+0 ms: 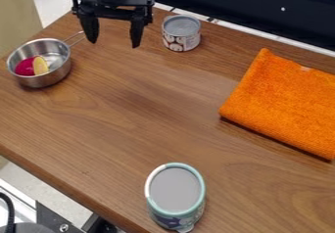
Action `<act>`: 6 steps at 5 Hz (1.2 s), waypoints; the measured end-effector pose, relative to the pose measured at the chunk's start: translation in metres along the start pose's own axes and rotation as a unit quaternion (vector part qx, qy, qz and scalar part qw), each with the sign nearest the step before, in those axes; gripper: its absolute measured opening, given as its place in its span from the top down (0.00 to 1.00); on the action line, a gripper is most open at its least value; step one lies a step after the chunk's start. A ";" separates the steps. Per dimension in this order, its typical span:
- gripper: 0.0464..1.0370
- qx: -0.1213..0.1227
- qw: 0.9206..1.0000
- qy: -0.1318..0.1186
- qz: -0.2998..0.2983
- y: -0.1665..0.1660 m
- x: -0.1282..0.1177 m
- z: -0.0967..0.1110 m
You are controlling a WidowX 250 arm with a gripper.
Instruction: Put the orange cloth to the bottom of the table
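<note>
Diagonally, the orange cloth [281, 100] runs lengthwise from upper left to lower right, jaws spread

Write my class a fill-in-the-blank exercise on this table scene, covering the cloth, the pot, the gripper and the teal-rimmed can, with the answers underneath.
The cloth on the table is coloured ____.
The gripper hangs with its fingers spread ____.
The metal pot stands near the ____ edge of the picture.
The teal-rimmed can stands near the ____ edge of the picture.

Missing words: orange; apart; left; bottom.
</note>
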State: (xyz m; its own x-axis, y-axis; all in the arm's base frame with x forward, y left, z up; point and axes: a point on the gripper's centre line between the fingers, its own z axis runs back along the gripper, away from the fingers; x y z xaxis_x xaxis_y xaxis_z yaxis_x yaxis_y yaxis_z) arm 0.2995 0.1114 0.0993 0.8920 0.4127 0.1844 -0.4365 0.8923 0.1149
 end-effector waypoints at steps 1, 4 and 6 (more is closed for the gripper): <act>0.04 0.000 1.000 0.020 0.002 -0.002 -0.006 -0.010; 0.04 -0.045 0.992 0.053 0.103 -0.077 -0.017 0.008; 0.04 -0.054 0.982 0.061 0.171 -0.133 -0.020 0.010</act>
State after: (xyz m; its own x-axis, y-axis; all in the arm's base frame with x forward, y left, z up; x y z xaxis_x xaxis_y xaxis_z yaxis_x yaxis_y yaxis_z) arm 0.3383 -0.0174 0.0901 0.7050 0.7052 0.0752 -0.7046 0.7086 -0.0383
